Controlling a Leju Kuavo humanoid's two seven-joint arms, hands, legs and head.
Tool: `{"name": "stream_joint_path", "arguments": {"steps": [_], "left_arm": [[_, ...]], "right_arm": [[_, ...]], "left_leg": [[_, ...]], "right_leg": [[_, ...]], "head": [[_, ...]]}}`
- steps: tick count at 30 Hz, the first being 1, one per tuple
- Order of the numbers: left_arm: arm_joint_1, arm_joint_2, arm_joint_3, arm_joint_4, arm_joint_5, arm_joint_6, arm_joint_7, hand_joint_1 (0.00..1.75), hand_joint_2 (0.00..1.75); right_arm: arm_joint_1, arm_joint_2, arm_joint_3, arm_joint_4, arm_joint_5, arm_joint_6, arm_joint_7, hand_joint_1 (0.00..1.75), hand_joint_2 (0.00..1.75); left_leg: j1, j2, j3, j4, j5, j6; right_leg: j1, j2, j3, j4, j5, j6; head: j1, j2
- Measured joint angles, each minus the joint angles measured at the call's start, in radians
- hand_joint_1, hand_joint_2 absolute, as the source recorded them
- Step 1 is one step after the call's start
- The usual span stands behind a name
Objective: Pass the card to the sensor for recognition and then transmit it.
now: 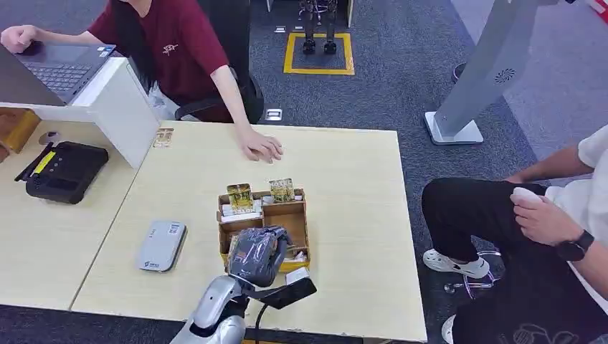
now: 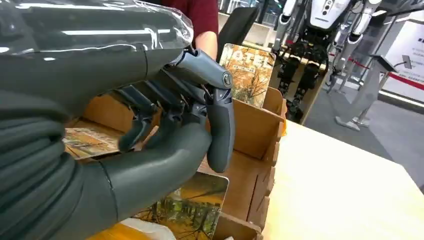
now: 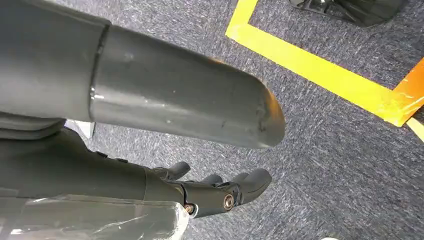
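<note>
Right by the camera, the left hand (image 1: 258,252) hung over the near end of the box (image 1: 296,215) on the table (image 1: 358,186). From the wrist view, its fingers (image 2: 137,125) were bent down into the box and the thumb (image 2: 220,125) pointed forward toward their tips. Nothing was pinched between them that I could see — the hand looked closed and was holding nothing yet.

Cards stood in the box. One card (image 2: 192,210) leaned at the near end, just beside the thumb, with a picture of trees on it. Another card (image 2: 248,72) stood up at the far end, and a third lay flat under the fingers. Which one the hand was going for, I could not tell.

A grey sensor (image 1: 162,245) lay flat on the table, off to the left of the box and a little apart from it. No card was on it.

So the job had hardly started, I think. A card was not picked up yet. After that it would need to go over to the sensor, and then be handed on — maybe to the person (image 1: 172,43) across the table, whose hand (image 1: 260,147) rested on the top.

Down by the carpet (image 3: 325,150), the right hand (image 3: 220,192) hung with fingers curled a bit, and it held nothing.
</note>
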Motion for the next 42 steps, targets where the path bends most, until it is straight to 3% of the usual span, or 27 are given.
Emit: {"name": "stream_joint_path", "arguments": {"steps": [14,15,16,42], "left_arm": [[-0.003,0.0,0.0,0.0,0.004,-0.004,0.0,1.75,1.75],[-0.003,0.0,0.0,0.0,0.005,-0.005,0.0,1.1,1.75],[-0.003,0.0,0.0,0.0,0.006,-0.005,0.0,0.0,1.75],[-0.003,0.0,0.0,0.0,0.002,0.0,-0.007,0.0,1.75]], "right_arm": [[0.0,0.0,0.001,-0.002,-0.003,-0.002,0.0,0.0,0.0],[0.0,0.0,0.001,-0.002,-0.003,-0.002,0.0,0.0,0.0],[0.0,0.0,0.001,-0.002,-0.003,-0.003,0.0,0.0,0.0],[0.0,0.002,0.014,-0.003,0.0,0.0,0.0,0.0,0.0]], "left_leg": [[0.0,0.0,0.0,0.0,0.0,0.0],[0.0,0.0,0.0,0.0,0.0,0.0],[0.0,0.0,0.0,0.0,0.0,0.0],[0.0,0.0,0.0,0.0,0.0,0.0]], "right_leg": [[0.0,0.0,0.0,0.0,0.0,0.0],[0.0,0.0,0.0,0.0,0.0,0.0],[0.0,0.0,0.0,0.0,0.0,0.0],[0.0,0.0,0.0,0.0,0.0,0.0]], "head": [[0.0,0.0],[0.0,0.0],[0.0,0.0],[0.0,0.0]]}}
